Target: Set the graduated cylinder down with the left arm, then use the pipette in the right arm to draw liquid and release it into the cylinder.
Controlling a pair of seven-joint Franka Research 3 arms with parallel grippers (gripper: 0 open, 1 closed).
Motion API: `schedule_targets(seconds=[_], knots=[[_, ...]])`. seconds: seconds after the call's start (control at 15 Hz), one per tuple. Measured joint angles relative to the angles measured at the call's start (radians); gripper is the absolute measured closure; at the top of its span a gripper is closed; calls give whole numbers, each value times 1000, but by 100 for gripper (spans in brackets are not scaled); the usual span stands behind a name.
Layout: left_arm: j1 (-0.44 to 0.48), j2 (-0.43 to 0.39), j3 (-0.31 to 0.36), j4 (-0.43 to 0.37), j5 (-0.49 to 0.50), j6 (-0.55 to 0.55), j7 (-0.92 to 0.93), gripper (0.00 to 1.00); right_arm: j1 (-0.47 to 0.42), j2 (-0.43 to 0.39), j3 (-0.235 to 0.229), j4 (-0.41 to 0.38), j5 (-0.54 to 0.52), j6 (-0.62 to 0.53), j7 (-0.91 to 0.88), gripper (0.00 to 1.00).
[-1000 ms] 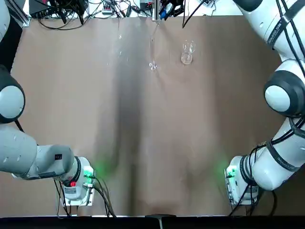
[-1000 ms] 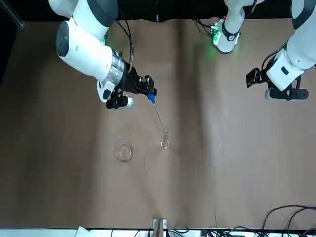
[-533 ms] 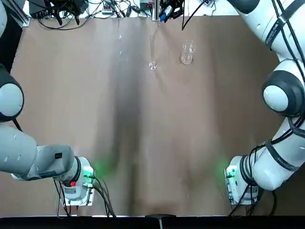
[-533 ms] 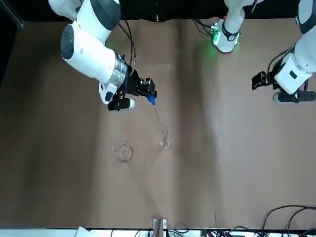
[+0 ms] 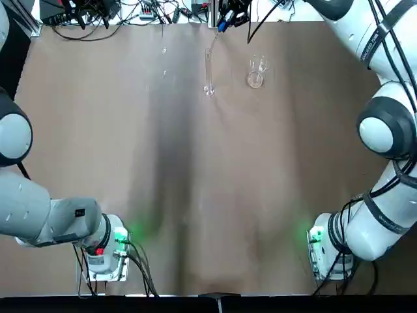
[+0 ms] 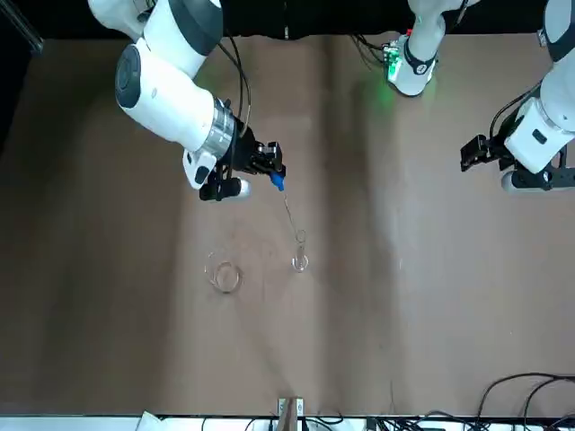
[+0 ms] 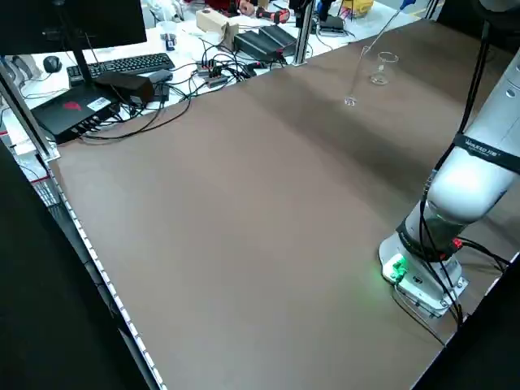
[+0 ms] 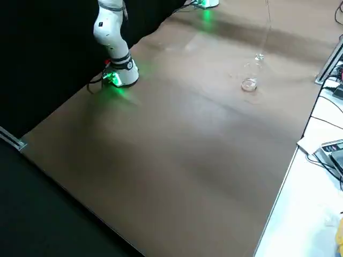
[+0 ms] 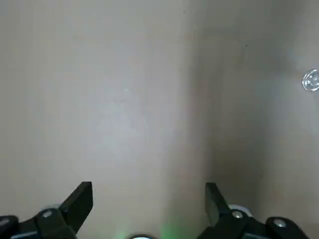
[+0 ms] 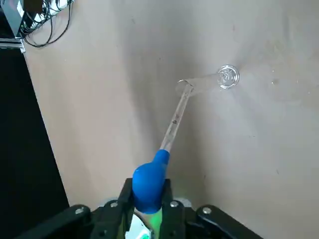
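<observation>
1. Right wrist view: right pincer clamped on the pipette, blue bulb, clear stem tilted.
2. Stem tip meets the graduated cylinder, thin glass, upright near the worktop's far edge.
3. Left pincer apart over bare matte brown worktop.

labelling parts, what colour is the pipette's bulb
Bright blue bulb on the thin clear pipette; clearest in the right wrist view.

Two white robot arms, the left arm and the right arm, stand at one brown table. On it are one graduated cylinder and one beaker. There is one pipette.
</observation>
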Motion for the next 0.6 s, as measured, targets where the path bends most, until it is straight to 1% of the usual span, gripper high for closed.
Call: schedule_targets(seconds=[0.07, 0.13, 0.6], knots=[[1, 0, 0, 0, 0, 1, 0, 0, 0, 0, 0, 0, 0, 0, 0, 78], [2, 0, 0, 0, 0, 1, 0, 0, 0, 0, 0, 0, 0, 0, 0, 78], [10, 2, 1, -3, 0, 2, 0, 0, 2, 0, 0, 0, 0, 1, 0, 81]])
